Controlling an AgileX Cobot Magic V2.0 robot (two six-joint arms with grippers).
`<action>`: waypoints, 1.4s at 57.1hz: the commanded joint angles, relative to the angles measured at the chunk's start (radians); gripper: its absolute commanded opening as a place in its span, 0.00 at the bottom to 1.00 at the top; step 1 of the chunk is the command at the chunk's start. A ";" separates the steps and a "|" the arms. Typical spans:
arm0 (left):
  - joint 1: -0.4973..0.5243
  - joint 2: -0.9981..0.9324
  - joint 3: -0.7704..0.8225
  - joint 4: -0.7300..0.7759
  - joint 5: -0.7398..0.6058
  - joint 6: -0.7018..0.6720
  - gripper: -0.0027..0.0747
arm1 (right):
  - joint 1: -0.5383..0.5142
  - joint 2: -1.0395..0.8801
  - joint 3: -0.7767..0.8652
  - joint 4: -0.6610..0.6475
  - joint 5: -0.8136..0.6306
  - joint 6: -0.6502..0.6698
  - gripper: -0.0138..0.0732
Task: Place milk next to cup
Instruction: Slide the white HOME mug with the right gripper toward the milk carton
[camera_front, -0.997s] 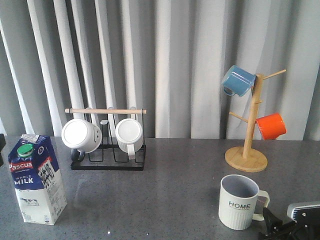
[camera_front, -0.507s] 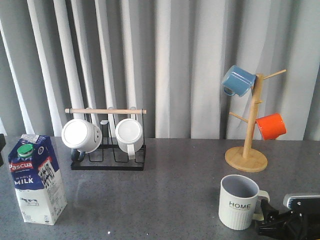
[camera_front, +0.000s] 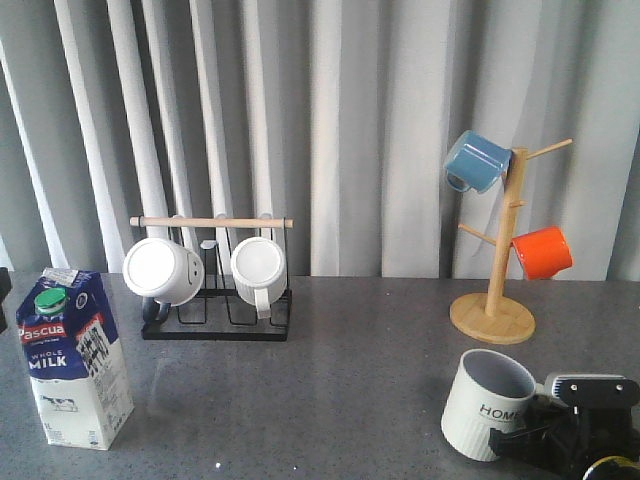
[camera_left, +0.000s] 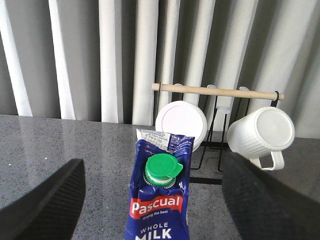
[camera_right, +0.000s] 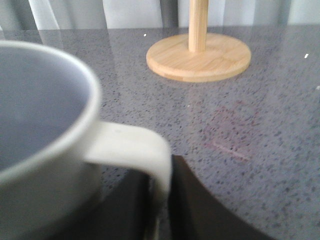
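Observation:
The milk (camera_front: 75, 360), a blue-and-white carton with a green cap, stands upright at the table's front left. In the left wrist view the milk (camera_left: 160, 200) is between my left gripper's (camera_left: 157, 202) wide-open fingers (camera_left: 45, 205), and neither finger touches it. The cup (camera_front: 487, 403), off-white and ribbed with "HOME" lettering, is at the front right and tilts to the right. My right gripper (camera_front: 540, 432) is shut on its cream handle (camera_right: 135, 147). In the right wrist view the cup's grey inside (camera_right: 35, 105) fills one side, and the gripper (camera_right: 161, 200) pinches the handle's lower end.
A black wire rack (camera_front: 215, 322) with a wooden bar holds two plain white mugs (camera_front: 163, 270) (camera_front: 258, 268) behind the milk. A wooden mug tree (camera_front: 492, 318) at the back right carries a blue mug (camera_front: 475, 160) and an orange mug (camera_front: 542, 252). Grey curtains hang behind the table.
My right gripper has moved in from the right and shut on the cup's handle. The cup has tipped to the right and shifted slightly right. The milk and left gripper have not moved.

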 joint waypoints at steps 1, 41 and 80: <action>-0.002 -0.015 -0.035 -0.002 -0.070 0.000 0.72 | 0.023 -0.043 -0.025 -0.013 -0.058 0.044 0.15; -0.002 -0.015 -0.035 -0.002 -0.069 0.000 0.72 | 0.466 0.007 -0.316 0.453 0.103 -0.347 0.17; -0.002 -0.015 -0.035 -0.002 -0.069 0.000 0.72 | 0.526 0.054 -0.370 0.608 0.191 -0.481 0.39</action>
